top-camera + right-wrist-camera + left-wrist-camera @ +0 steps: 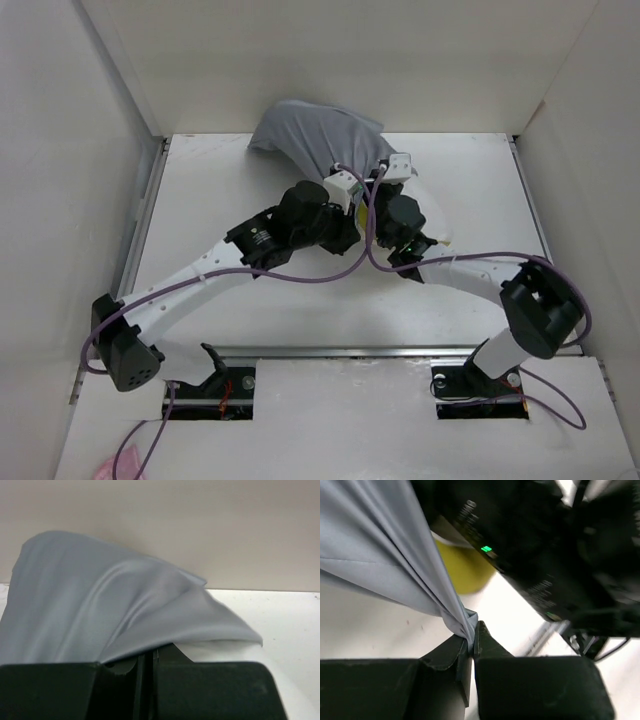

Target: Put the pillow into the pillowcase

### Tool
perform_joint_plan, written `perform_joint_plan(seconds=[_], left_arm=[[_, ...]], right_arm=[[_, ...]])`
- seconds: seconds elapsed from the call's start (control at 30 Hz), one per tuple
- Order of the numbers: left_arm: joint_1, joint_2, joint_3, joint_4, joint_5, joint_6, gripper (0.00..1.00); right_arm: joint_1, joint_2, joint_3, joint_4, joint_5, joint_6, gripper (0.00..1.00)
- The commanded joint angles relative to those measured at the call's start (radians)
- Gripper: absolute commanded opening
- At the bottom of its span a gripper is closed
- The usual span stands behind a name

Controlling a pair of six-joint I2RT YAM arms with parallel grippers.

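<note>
The grey pillowcase [315,135] is held up bunched above the back of the table in front of the rear wall. Both arms reach to its near edge and meet there. In the left wrist view my left gripper [472,630] is shut on a twisted fold of the pillowcase [380,545]. In the right wrist view my right gripper [150,652] is shut too, with the pillowcase [100,600] draped over its tips and running into its jaws. Of the pillow a yellow patch [462,570] and some white show, beneath the cloth and the right arm. From above the grippers [350,185] [393,172] sit side by side.
White walls enclose the table [200,200] on the left, back and right. The right arm's black wrist [545,555] hangs close over the left gripper. Purple cables [330,272] loop between the arms. A metal rail [380,352] runs along the near edge.
</note>
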Motion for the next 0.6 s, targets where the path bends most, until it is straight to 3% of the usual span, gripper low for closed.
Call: perform_joint_plan(seconds=[0.0, 0.27, 0.37, 0.43, 0.47, 0.5, 0.53, 0.57], left_arm=[[-0.085, -0.142, 0.068, -0.16, 0.14, -0.079, 0.0], [-0.085, -0.165, 0.002, -0.136, 0.226, -0.189, 0.0], [-0.085, -0.19, 0.002, -0.156, 0.181, -0.22, 0.0], [-0.085, -0.19, 0.011, -0.202, 0.122, -0.233, 0.0], [-0.085, -0.19, 0.011, -0.226, 0.042, -0.244, 0.0], [-0.066, -0.19, 0.025, -0.276, 0.007, -0.258, 0.0], [-0.056, -0.178, 0.039, -0.3, -0.025, -0.267, 0.01], [-0.046, -0.178, 0.039, -0.32, -0.078, -0.278, 0.17]], right_arm=[[-0.022, 0.04, 0.09, 0.343, 0.125, -0.01, 0.0], [0.02, 0.176, 0.15, 0.252, 0.229, 0.112, 0.0], [0.02, 0.198, 0.136, 0.19, 0.144, 0.121, 0.02], [0.02, 0.155, 0.1, 0.027, -0.072, 0.141, 0.13], [0.02, 0.093, 0.081, -0.028, -0.146, 0.174, 0.25], [0.02, 0.057, 0.064, -0.082, -0.229, 0.175, 0.52], [0.02, 0.019, 0.037, -0.207, -0.375, 0.175, 0.61], [0.02, -0.056, 0.026, -0.27, -0.441, 0.196, 0.67]])
